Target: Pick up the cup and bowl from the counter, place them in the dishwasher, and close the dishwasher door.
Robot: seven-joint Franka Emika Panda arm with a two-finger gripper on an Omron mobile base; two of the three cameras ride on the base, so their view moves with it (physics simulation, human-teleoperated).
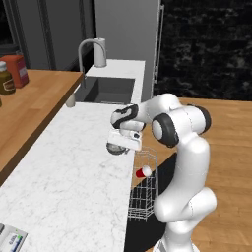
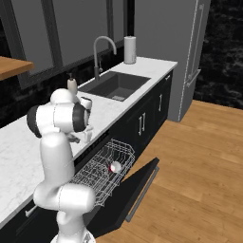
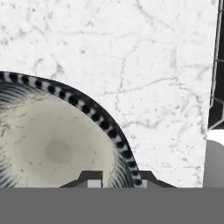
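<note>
The grey bowl (image 3: 52, 148), with its speckled inside and striped rim, sits under my hand near the front edge of the white marble counter (image 1: 74, 172). My gripper (image 3: 118, 179) points down at it, and its fingers straddle the bowl's rim and look shut on it. In the left base view the bowl (image 1: 116, 147) shows just below the gripper (image 1: 121, 142). The red cup (image 1: 143, 172) lies on its side in the pulled-out white wire rack (image 2: 97, 175) of the dishwasher. The dark dishwasher door (image 2: 137, 190) hangs open and down.
A sink (image 1: 106, 91) with a faucet (image 2: 102, 47) and a paper towel roll (image 2: 130, 50) lies further along the counter. A wooden shelf (image 1: 29, 98) with jars (image 1: 6, 78) runs on the left. A tall grey fridge (image 2: 190, 57) stands beyond the counter's end.
</note>
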